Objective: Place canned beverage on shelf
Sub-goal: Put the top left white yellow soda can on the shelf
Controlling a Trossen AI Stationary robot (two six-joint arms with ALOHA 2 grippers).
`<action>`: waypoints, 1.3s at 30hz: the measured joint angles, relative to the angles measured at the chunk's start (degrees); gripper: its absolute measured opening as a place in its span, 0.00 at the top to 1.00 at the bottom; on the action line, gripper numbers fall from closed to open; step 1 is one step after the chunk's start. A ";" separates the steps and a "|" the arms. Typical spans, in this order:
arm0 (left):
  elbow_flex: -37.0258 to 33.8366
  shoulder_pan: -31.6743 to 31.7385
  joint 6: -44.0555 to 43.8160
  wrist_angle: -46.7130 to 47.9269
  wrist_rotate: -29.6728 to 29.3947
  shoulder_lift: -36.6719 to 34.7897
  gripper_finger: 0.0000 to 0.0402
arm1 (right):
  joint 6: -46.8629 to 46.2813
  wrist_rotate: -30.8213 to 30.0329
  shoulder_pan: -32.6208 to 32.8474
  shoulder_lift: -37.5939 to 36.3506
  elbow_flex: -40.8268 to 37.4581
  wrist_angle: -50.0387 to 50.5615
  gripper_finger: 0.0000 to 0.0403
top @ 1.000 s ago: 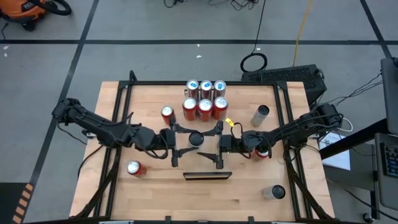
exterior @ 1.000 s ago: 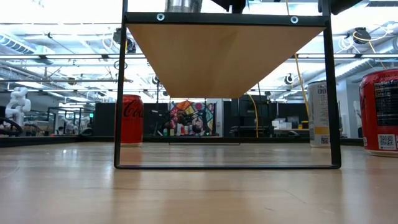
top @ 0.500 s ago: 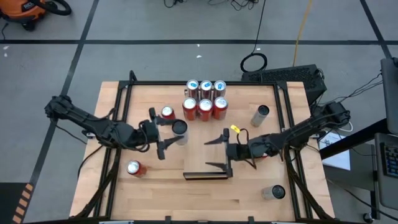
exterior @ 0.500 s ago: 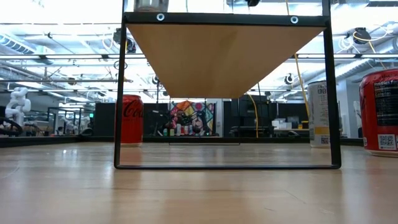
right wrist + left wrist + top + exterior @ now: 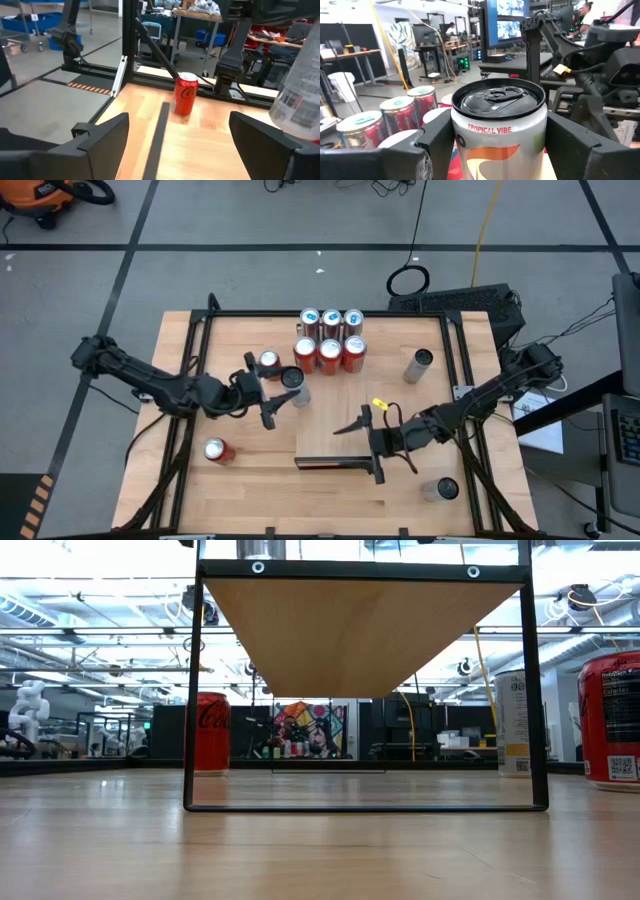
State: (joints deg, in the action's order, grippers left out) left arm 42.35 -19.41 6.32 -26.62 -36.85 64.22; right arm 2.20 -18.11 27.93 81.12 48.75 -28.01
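1. Red cans: 5 that I can count from above, all of them standing.
2. Blue-topped cans: 3, all in a row.
3. Other cans, grey or dark on top: 3.
4. Shelf: just 1.
5. Robot arms: 2.

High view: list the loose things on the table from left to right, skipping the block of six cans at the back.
Red can standing near the left edge → red can standing → can in the left gripper → right gripper → silver can → dark-topped can.
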 joint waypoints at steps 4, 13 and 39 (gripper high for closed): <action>-0.16 1.56 0.00 -0.47 2.54 1.56 0.38 | 0.00 -0.07 0.06 0.00 0.00 -0.39 0.21; -0.24 4.65 0.35 -1.61 5.54 3.99 0.38 | 0.15 -0.07 0.06 0.00 0.00 -0.42 0.21; -0.24 10.07 0.08 0.17 12.76 6.09 0.38 | 0.00 -0.04 0.06 0.00 -0.02 -0.42 0.21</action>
State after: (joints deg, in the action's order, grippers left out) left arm 42.11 -9.34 6.39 -26.46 -24.10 70.30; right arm 2.20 -18.15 27.99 81.12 48.73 -28.42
